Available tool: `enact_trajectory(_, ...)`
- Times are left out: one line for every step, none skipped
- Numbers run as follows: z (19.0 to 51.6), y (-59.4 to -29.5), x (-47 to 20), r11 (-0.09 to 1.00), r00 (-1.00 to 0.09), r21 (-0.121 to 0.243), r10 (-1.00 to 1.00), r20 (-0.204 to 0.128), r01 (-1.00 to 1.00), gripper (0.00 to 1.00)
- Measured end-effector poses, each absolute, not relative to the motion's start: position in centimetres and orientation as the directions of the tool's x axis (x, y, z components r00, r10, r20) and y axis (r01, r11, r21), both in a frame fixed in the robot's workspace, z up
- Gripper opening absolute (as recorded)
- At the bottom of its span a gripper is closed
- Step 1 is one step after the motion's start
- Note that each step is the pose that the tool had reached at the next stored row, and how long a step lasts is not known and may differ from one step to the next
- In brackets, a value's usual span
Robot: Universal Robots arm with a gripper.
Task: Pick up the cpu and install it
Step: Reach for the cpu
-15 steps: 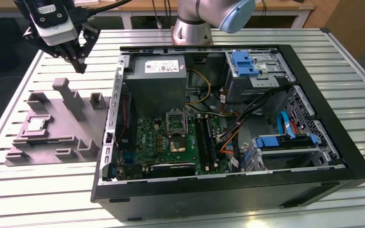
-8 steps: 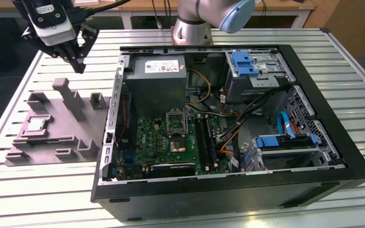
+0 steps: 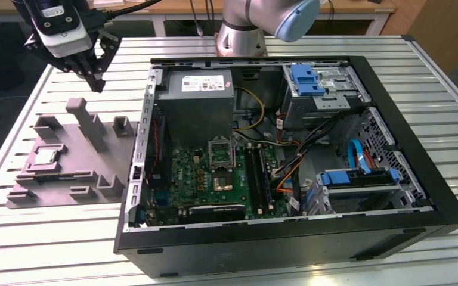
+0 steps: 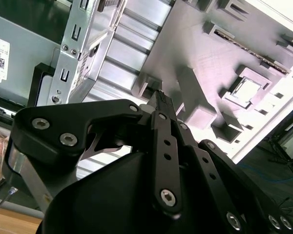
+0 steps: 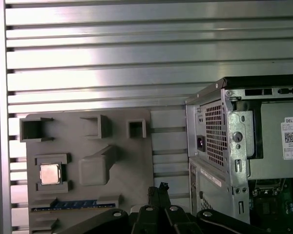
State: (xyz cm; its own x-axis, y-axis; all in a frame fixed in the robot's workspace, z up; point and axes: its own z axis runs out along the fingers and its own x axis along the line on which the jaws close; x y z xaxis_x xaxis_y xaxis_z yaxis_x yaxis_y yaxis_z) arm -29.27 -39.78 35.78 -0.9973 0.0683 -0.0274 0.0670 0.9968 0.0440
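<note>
Black claw point(image 5: 161, 187) clenched on nothing, hovering by edge of grey tray point(image 5: 132, 161); cpu point(image 5: 50, 174) lying in tray pocket, apart from claw; open computer case point(image 3: 293, 244) beside tray, on slatted bench point(image 5: 136, 63)

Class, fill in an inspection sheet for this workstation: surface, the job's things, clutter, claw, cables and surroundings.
Surface: slatted metal table, bearing a grey tray and an open computer case.
Job's things: cpu lies in a recess of the tray, with nothing touching it; green motherboard lies inside the case.
Clutter: memory stick in the tray.
Claw: claw shut and empty, raised above the tray, apart from the cpu.
Cables: yellow cable and blue cable, both inside the case.
Surroundings: robot base behind the case; wooden furniture beyond the table.
</note>
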Motion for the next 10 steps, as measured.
enact_trajectory(35.78, -39.78, -29.29, 0.997, -0.997, 0.044, 0.068, -0.027, 0.067, 0.11)
enact_trajectory(35.78, -39.78, -29.32, 0.997, -0.997, 0.044, 0.068, -0.027, 0.067, 0.11)
enact_trajectory(35.78, -39.78, -29.35, 0.997, -0.997, 0.044, 0.068, -0.027, 0.067, 0.11)
enact_trajectory(35.78, -39.78, -29.35, 0.997, -0.997, 0.044, 0.068, -0.027, 0.067, 0.11)
enact_trajectory(35.78, -39.78, -29.37, 0.997, -0.997, 0.044, 0.068, -0.027, 0.067, 0.11)
enact_trajectory(35.78, -39.78, -29.39, 0.997, -0.997, 0.044, 0.068, -0.027, 0.067, 0.11)
enact_trajectory(35.78, -39.78, -29.4, 0.997, -0.997, 0.044, 0.068, -0.027, 0.067, 0.11)
enact_trajectory(35.77, -39.78, -29.41, 0.997, -0.997, 0.044, 0.068, -0.027, 0.067, 0.11)
enact_trajectory(35.78, -39.78, -29.43, 0.997, -0.997, 0.044, 0.068, -0.027, 0.067, 0.11)
enact_trajectory(35.78, -39.78, -29.43, 0.997, -0.997, 0.044, 0.068, -0.027, 0.067, 0.11)
